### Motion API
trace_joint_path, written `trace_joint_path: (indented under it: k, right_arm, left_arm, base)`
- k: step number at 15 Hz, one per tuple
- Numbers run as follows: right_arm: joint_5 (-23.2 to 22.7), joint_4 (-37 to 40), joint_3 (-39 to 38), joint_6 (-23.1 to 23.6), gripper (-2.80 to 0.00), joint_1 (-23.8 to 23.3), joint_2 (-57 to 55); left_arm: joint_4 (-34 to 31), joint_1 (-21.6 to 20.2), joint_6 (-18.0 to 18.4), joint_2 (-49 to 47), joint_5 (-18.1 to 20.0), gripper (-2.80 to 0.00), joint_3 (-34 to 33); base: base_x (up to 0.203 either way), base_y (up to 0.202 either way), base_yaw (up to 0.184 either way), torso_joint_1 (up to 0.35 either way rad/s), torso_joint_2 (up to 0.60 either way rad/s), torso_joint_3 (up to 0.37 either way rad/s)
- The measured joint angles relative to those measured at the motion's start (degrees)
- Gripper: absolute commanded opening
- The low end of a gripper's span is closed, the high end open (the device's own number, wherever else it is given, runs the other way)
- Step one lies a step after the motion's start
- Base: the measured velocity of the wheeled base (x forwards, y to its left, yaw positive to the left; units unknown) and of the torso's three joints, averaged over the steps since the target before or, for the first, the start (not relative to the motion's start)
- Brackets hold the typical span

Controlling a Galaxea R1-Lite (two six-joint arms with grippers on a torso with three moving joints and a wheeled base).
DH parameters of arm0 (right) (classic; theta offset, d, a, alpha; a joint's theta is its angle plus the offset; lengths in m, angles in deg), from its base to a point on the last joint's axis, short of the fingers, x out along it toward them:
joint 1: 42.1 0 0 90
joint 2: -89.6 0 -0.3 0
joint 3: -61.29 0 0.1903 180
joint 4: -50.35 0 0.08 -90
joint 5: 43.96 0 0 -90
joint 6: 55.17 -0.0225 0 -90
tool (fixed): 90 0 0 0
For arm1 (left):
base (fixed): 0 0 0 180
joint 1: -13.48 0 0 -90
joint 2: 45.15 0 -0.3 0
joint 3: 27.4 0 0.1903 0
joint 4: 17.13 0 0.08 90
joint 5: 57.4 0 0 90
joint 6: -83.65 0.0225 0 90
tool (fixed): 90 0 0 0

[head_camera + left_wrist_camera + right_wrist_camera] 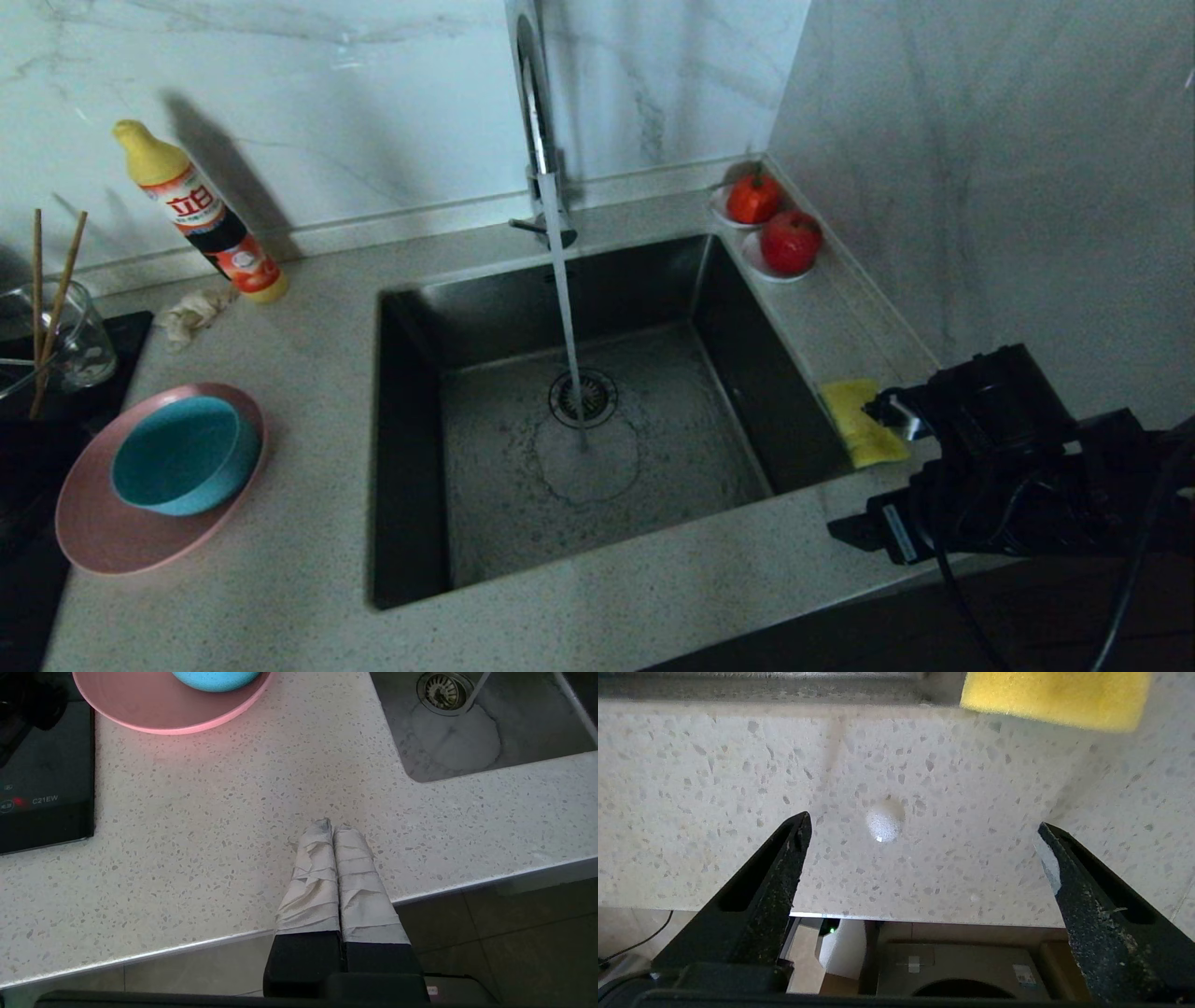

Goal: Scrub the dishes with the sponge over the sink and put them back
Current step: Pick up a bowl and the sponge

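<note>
On the counter left of the sink (709, 420) a teal bowl (182, 455) sits in the pink plate (121, 537). Two chopsticks (56, 299) stand in a glass cup behind them. Water runs from the faucet (537, 121) onto the drain. The yellow sponge (864, 420) lies on the sink's right rim. My right gripper (851, 469) hovers open over the counter's front right corner, just short of the sponge (1055, 697), with nothing between its fingers. My left gripper (332, 826) is shut and empty over the counter's front edge, left of the sink (537, 742), with the plate (154, 714) beyond it.
A detergent bottle (201, 215) leans on the back wall with a paper wad (191, 313) beside it. Two red fruits on white saucers (791, 241) sit at the back right corner. A glass cup (65, 336) and black cooktop (42, 779) are far left. A wall closes the right side.
</note>
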Motion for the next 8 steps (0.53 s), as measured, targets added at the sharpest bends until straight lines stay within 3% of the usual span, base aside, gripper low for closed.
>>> trace_joint_path:
  k: [8]
  right_arm:
    - [0.28, -0.79, 2.29, 1.16, 0.0, -2.19, -0.49]
  left_arm:
    - [0.0, 0.0, 0.01, 0.0, 0.02, -2.8, 0.0]
  base:
    - [0.0, 0.0, 0.0, 0.0, 0.0, 0.0]
